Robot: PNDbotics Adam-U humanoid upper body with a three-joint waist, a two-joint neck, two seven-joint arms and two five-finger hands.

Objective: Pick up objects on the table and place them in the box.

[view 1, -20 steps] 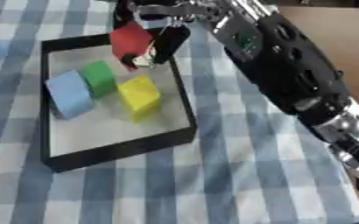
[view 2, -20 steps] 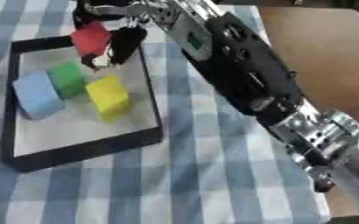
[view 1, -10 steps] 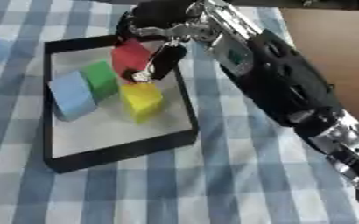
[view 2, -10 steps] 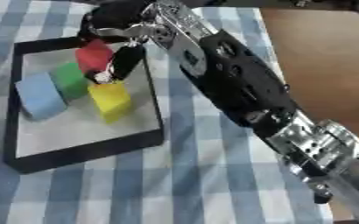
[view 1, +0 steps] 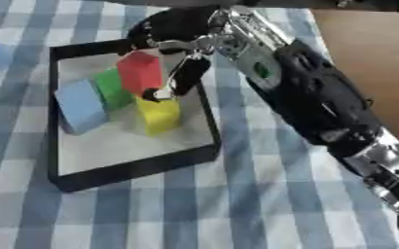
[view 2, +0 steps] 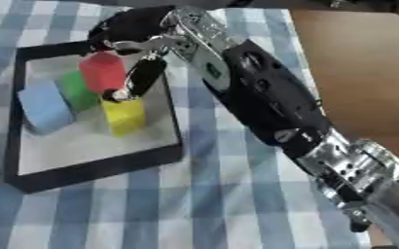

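Blue-checked tablecloth [view 1: 237, 194] under black box [view 1: 135, 168].

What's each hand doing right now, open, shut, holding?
Right hand: opening, letting go of the red block, over the box.
Left hand: not in view.

Nothing readable is showing anywhere: no text, label, brand, number or sign is appearing on any surface in either view.
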